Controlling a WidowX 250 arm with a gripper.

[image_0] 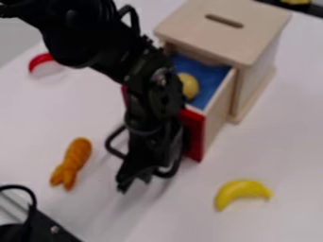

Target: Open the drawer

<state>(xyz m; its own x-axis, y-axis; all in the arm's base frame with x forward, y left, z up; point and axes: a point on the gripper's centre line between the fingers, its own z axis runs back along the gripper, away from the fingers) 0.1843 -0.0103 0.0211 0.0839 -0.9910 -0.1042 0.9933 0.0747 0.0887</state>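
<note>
Your gripper [135,181] hung in front of the red-fronted drawer [195,134], which stood open from the wooden box [221,40] with a yellow object [189,86] inside, though you could not tell whether the gripper was wide or narrow.

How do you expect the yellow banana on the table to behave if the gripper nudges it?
The banana looks like a smooth toy, so it may slide easily. Its curved shape lying on its side would probably make it rock or pivot rather than roll far.

The wooden drawer [217,109], red-fronted, blue inside, juts from its box [221,35].
</note>
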